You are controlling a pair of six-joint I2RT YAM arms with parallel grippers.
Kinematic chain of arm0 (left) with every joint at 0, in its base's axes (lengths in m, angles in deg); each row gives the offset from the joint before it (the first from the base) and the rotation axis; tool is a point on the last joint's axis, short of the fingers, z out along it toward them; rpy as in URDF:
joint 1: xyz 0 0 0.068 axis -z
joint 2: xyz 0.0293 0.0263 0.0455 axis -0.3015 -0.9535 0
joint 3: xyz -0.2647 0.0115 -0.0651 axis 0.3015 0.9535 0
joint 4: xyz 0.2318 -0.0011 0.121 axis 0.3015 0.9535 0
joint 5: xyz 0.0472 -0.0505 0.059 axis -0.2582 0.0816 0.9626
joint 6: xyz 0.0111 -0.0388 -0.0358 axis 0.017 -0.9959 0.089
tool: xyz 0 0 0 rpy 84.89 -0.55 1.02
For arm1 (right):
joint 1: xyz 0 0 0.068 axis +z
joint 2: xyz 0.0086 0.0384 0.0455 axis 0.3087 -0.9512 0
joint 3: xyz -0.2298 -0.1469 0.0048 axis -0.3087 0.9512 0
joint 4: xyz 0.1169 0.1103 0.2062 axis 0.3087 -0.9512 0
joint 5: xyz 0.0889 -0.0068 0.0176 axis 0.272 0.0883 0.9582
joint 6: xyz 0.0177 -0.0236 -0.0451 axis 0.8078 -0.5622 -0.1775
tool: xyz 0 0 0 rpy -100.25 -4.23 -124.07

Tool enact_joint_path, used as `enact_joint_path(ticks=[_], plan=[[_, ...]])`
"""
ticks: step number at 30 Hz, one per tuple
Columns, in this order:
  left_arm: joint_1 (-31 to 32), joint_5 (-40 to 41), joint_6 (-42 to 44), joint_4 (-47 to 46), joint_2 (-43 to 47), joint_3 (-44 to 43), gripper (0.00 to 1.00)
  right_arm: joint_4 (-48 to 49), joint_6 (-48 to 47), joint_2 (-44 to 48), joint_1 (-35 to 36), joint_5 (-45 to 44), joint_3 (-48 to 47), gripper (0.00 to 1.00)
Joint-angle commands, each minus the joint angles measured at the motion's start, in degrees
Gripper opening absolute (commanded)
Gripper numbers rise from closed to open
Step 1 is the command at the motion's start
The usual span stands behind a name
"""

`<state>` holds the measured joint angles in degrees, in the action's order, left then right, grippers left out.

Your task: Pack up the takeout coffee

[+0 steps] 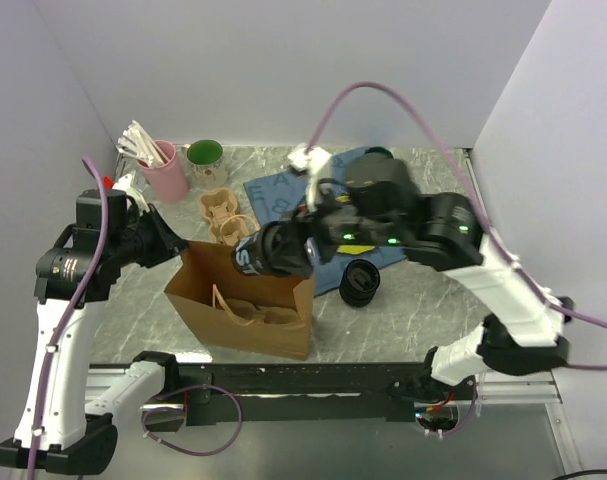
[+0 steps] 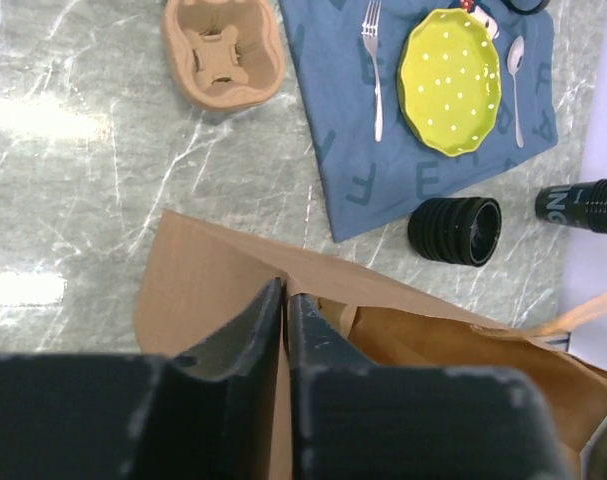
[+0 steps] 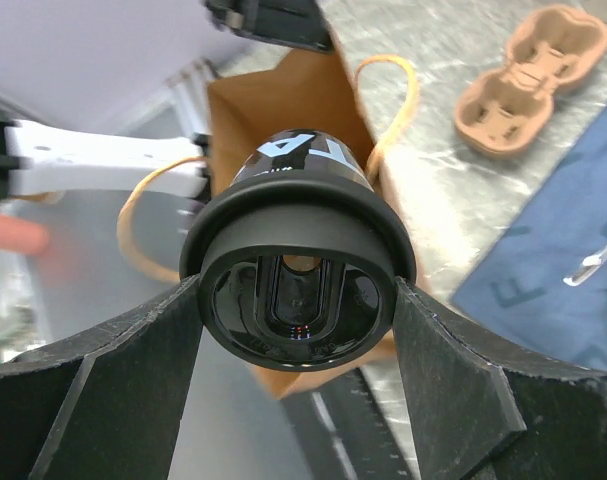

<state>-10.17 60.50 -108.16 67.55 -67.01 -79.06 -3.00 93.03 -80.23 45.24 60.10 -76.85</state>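
Over the grey marbled tabletop [image 1: 393,330] ringed by white walls [image 1: 283,60], the left gripper [image 2: 286,285] has its jaws nearly closed, pinching the brown paper bag [image 2: 213,270] by its rim, while the right gripper [image 3: 298,290] holds its jaws wide, clasping a black lidded disposable cup [image 3: 293,190] between them.

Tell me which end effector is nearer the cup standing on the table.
Right: right end effector holds another cup beside the standing cup; left end effector pinches the bag, farther off.

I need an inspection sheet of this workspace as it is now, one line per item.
Surface: marble table, blue mat on it.
Job's things: first cup held at open bag mouth; second cup upright on the table.
Clutter: carrier, plate, fork, spoon, pink cup of white sticks, mug.
Grippers: left gripper pinches bag rim; right gripper holds first cup.
Cables: purple cables loop over both arms.
Surroundings: plain walls.
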Motion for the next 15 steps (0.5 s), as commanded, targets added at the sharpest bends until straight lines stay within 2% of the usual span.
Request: enact_joint_path(ticks=[1, 2, 3, 9, 12, 15], plan=[[0.09, -4.19, -1.17, -3.71, 2.01, 0.40, 0.04, -3.18, -5.83, -2.65, 4.89, -7.58, -4.94, 0.56], [0.09, -6.46, -1.61, -6.25, 3.24, 0.92, 0.01, -3.88, -6.71, -3.44, 6.11, -8.37, -4.95, 0.56], [0.18, -7.35, -2.22, -7.49, 4.03, 1.28, 0.01, -4.41, -7.15, -3.71, 8.04, -12.56, -4.34, 0.56], [0.18, -14.73, -7.58, -19.79, 10.89, 8.22, 0.01, -8.81, -11.10, -3.98, 14.99, -22.26, 0.05, 0.56], [0.18, -15.36, -9.17, -22.00, 13.53, 11.21, 0.01, -10.04, -13.57, -4.42, 18.07, -26.83, 2.16, 0.56], [0.18, -14.75, -9.17, -19.13, 14.67, 12.18, 0.01, -12.40, -14.71, -6.08, 20.88, -31.84, 2.26, 0.56]])
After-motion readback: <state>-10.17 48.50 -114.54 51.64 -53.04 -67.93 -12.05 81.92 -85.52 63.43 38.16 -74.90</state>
